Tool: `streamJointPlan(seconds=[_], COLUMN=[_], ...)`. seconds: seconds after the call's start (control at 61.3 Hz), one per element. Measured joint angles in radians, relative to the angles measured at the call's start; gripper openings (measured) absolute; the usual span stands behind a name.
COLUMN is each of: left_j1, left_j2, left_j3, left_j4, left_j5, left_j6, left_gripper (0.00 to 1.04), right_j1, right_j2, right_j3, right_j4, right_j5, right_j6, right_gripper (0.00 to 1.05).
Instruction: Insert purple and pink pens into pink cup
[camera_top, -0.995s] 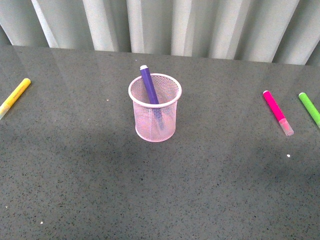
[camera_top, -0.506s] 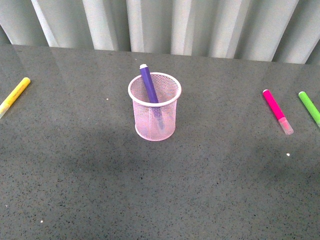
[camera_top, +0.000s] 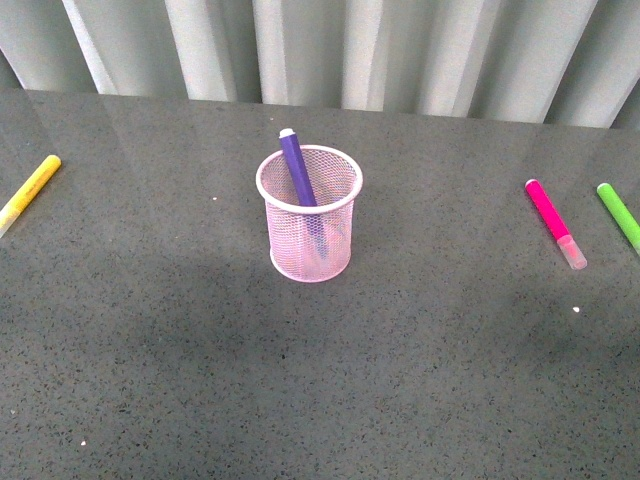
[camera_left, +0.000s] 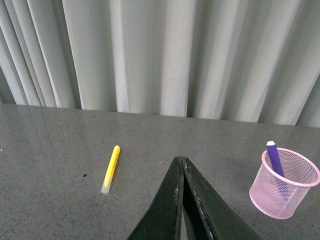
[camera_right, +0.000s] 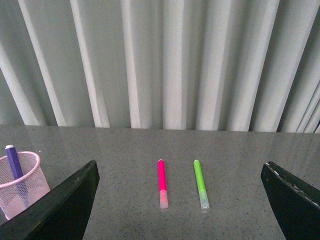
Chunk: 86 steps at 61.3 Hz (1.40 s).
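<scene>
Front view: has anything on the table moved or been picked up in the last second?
Nothing has visibly changed. The purple pen leans in the cup as before. The pink pen, green marker and yellow marker lie where they were.

Soft, even light, I note. Behind the pink cup (camera_top: 309, 215) the table (camera_top: 300, 400) mirrors the curtain (camera_top: 400, 50) faintly; broad dim shadow in front of it. Focus sharp.
</scene>
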Motion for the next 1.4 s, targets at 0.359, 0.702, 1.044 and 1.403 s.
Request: streamJointPlan(seconds=[0.359,0.702,1.044,1.403], left_j1=[0.0,0.0,0.0,0.0], left_j2=[-0.207,-0.271,-0.271,-0.272], left_j3=[0.001,0.001,0.001,0.001], left_j4=[-0.242,-0.278,-0.278,-0.278], left_j5=[0.002,0.002,0.002,0.002], left_j6=[0.0,0.0,0.0,0.003], left_gripper=[0.04,0.21,0.82,0.98], right_j1=[0.0,0.0,-0.112,-0.153], right_j2=[0.0,0.0,0.401,1.37], right_j3=[0.0,0.0,0.099,0.615], right_j4=[0.0,0.0,0.022,0.025], right_j5=[0.0,0.0,0.238,-0.059], right_j6=[0.0,0.0,-0.079,-0.053], right_gripper=[0.98,0.98,0.98,0.98])
